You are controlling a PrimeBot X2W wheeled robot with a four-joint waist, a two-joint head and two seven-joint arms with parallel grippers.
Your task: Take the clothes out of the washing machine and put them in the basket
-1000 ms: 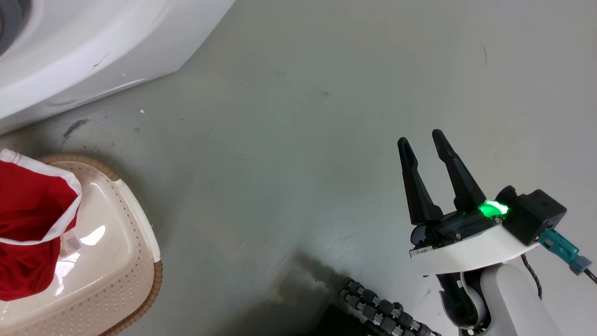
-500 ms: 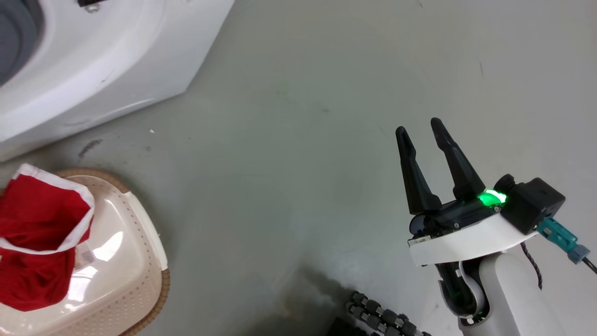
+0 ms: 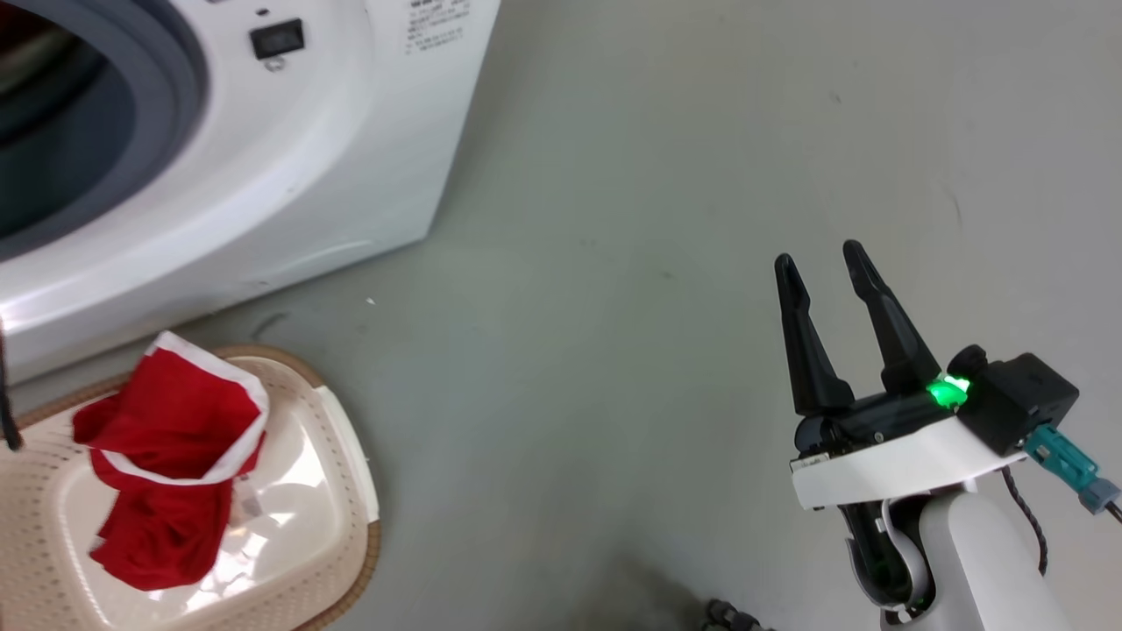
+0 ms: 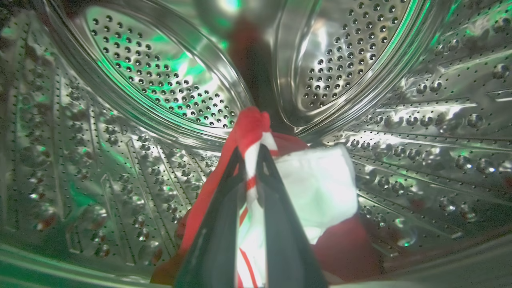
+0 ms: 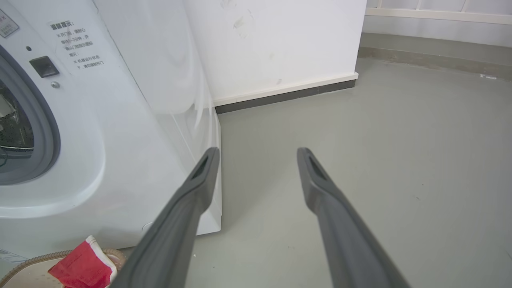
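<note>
Clothes (image 4: 320, 188) sat pinched in our left gripper (image 4: 251, 154), ready to leave the washing machine (image 4: 160, 88), while our right gripper (image 3: 818, 256) hung open, empty.

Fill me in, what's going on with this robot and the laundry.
The robot is unloading the washing machine. Its left end effector is inside the steel drum, shut on a red-and-white garment. Another red garment lies in the basket, which sits on the floor in front of the machine. The right end effector is open and holds nothing, hovering over the floor.
</note>
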